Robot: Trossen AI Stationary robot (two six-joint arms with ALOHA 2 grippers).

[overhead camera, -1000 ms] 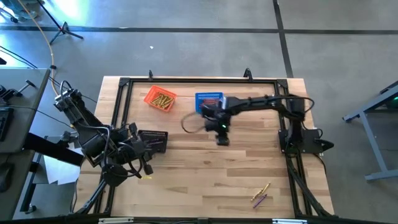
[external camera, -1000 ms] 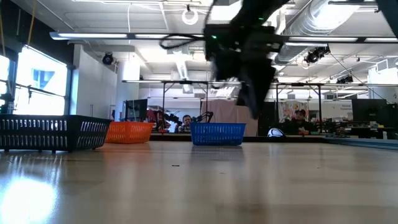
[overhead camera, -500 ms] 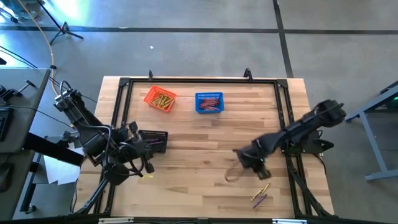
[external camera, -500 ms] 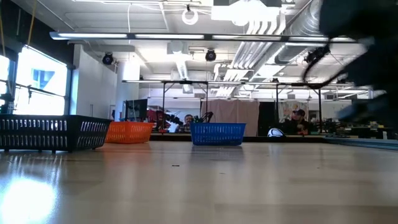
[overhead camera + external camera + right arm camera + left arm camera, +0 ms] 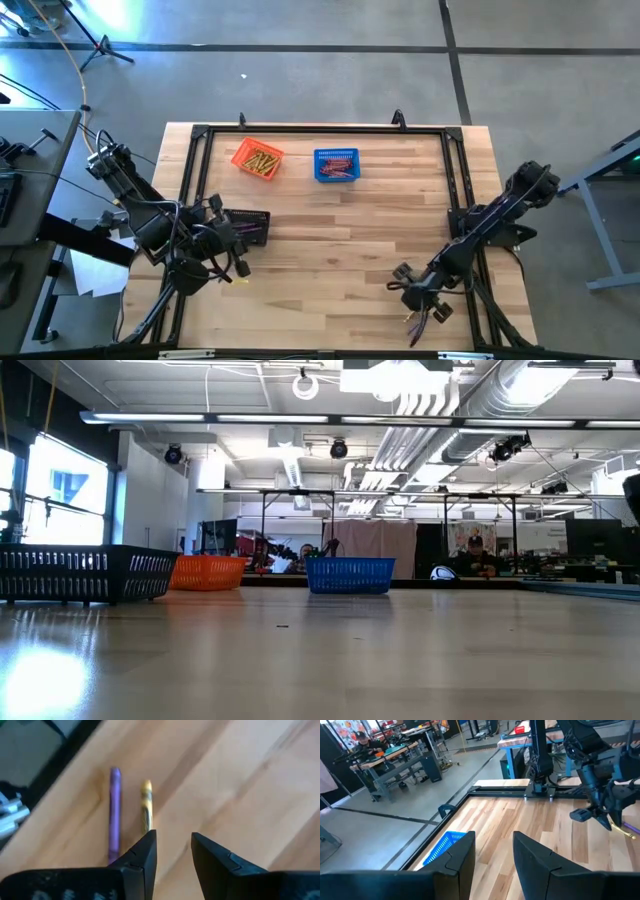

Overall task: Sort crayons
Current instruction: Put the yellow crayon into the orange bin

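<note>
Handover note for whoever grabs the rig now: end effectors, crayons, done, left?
Right end effector: open, empty, over the last two loose crayons at the table's near right edge.
Left end effector: open, empty, parked by the black basket.
Loose: purple crayon and yellow crayon, side by side, apart.
Done: crayons already in the orange basket and blue basket.
Left: pick and bin those two.

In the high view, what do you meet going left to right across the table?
Left gripper, black basket, orange basket, blue basket, right gripper over the last loose crayons.
</note>
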